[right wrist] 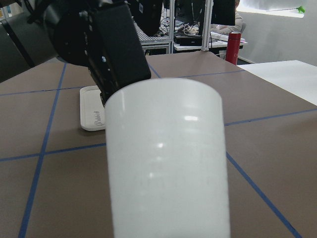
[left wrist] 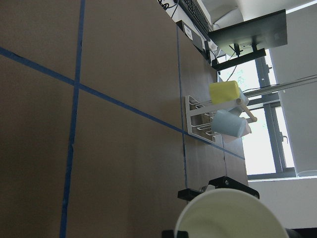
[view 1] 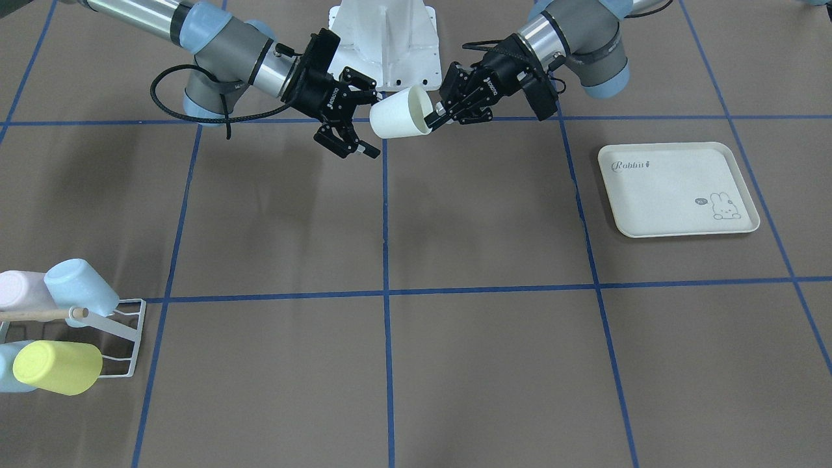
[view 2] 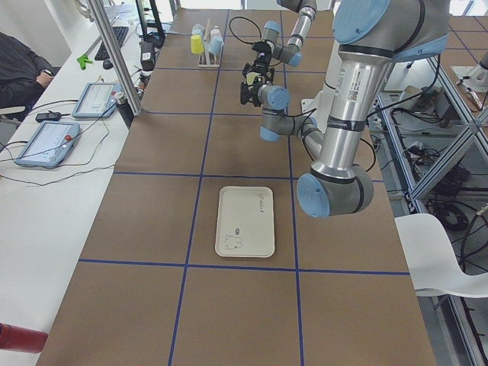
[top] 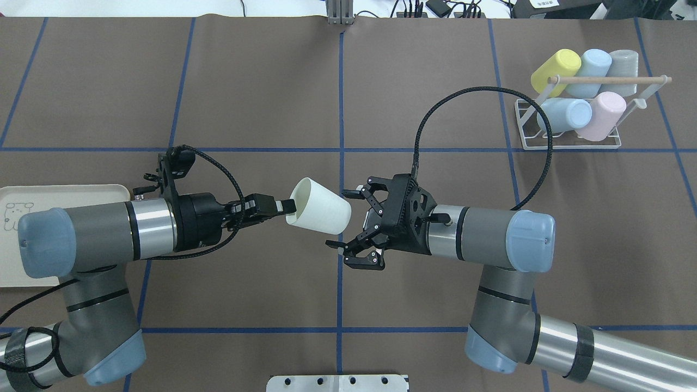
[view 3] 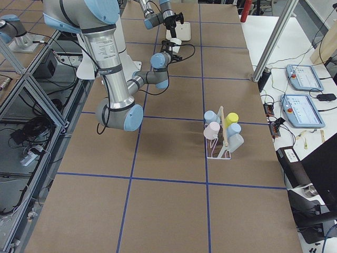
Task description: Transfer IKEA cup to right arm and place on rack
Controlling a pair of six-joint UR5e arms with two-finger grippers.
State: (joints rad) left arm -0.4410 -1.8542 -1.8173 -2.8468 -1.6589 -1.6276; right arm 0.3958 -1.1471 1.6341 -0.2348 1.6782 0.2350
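Mid-table, above the brown table (top: 245,81), my left gripper (top: 287,207) holds the white cup (top: 318,206) on its side in the air. Its jaws are pinched on the rim, one finger inside the mouth and one outside.

The cup's closed base points at the right gripper (top: 351,220), whose jaws are spread wide, one finger above and one below the base in the overhead view. From these views I cannot tell whether either finger is touching the cup wall. The right arm (top: 490,239), with its thick black cable looping up behind the wrist, reaches in from the far side of the centre line. In its wrist camera the cup's pale wall fills the lower middle of the picture, with the left gripper's black body behind it.

The rack (top: 569,144) stands well apart, near the table's far right corner. It is loaded with a yellow cup (top: 555,69), two light blue cups (top: 566,113), a grey cup (top: 623,64) and a pink cup (top: 604,114), and a wooden dowel (top: 610,79) lies across the top.

The cream rabbit-print tray (view 1: 676,188) lies flat on the left arm's side.
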